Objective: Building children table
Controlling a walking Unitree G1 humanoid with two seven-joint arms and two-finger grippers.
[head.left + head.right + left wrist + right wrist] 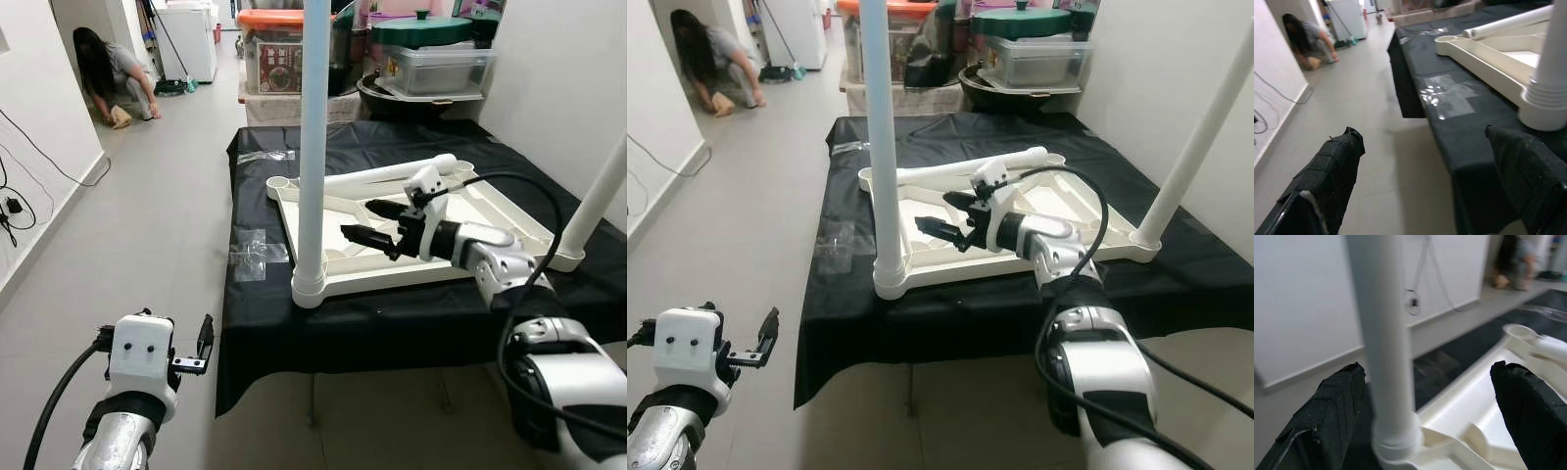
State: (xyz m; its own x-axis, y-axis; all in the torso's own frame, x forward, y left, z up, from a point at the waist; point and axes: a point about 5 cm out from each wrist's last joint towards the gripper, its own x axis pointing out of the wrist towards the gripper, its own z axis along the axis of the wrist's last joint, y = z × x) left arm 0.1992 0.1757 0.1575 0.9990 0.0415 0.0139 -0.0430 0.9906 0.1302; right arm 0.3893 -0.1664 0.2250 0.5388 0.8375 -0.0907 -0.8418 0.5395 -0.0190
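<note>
the cream plastic children's tabletop lies upside down on the black cloth-covered work surface, with a tall white leg tube standing upright in the near corner socket on the robot's left and a second fitted white leg rising at a slant from the near corner on its right. a loose white leg tube lies across the far part of the upturned top, its long axis running from the far left corner socket toward the far right.

the right gripper hovers over the middle of the tabletop, its two black fingers spread apart and holding nothing. the loose tube lies just beyond and slightly above it in the head view, so the right arm is clearly the nearer one; a grasp would likely need the fingers to straddle the tube across its length. the upright leg stands between the fingers in the right wrist view, but apart from them.

the left gripper is held high over the tiled floor, short of the work surface's edge, fingers open and empty.

no brand, label or writing can be read on the parts. a person crouches far down the hallway.
</note>
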